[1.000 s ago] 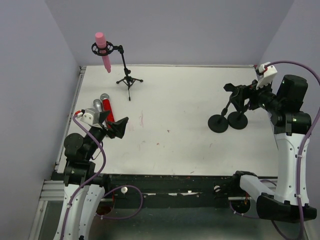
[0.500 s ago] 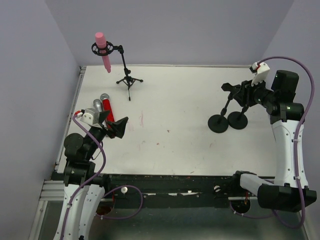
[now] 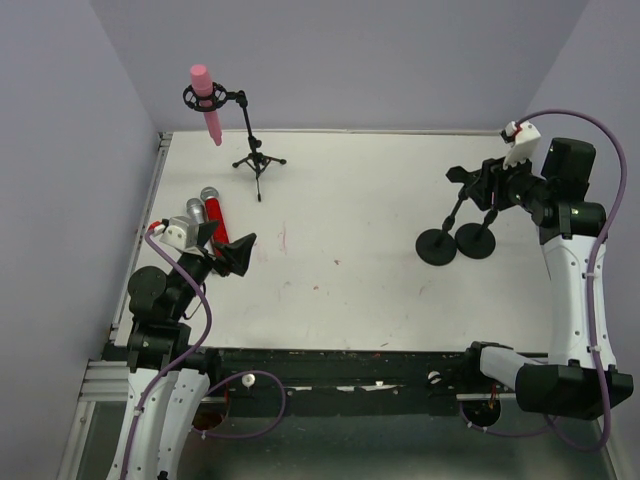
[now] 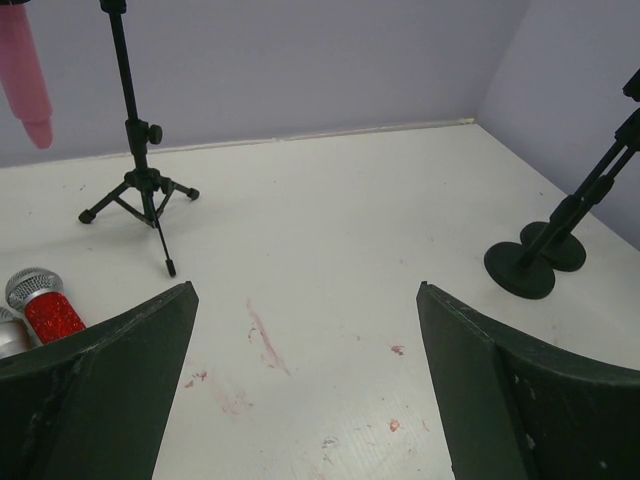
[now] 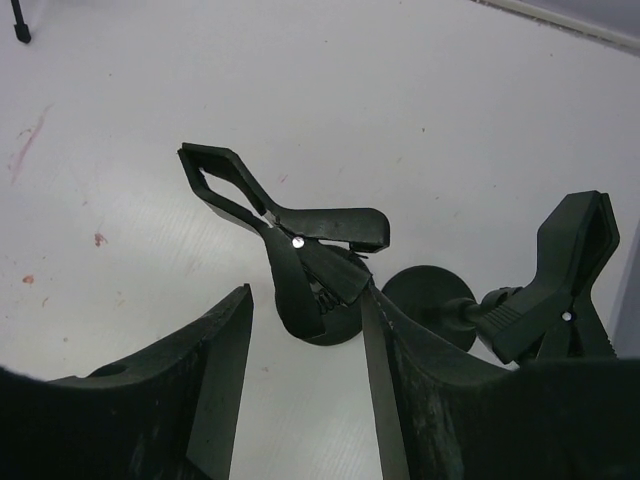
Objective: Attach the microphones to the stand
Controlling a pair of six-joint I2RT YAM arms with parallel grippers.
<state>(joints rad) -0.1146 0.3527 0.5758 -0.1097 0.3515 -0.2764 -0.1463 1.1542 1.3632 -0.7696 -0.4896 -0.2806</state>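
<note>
The right pincer (image 5: 308,300) is open just short of the black spring clip (image 5: 280,210) on a black round-based stand (image 3: 437,247). The left pincer (image 4: 305,295) is hanging wide apart beside the red, silver-meshed stick microphone (image 3: 216,225) lying on the white surface (image 3: 350,270). The next move is probably calling for lifting that microphone across into the clip.

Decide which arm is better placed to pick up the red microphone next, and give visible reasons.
Left, probably. The left gripper hangs open just beside the red microphone on the left side of the table. The right gripper is across the table, its jaws open just short of a stand clip.
</note>
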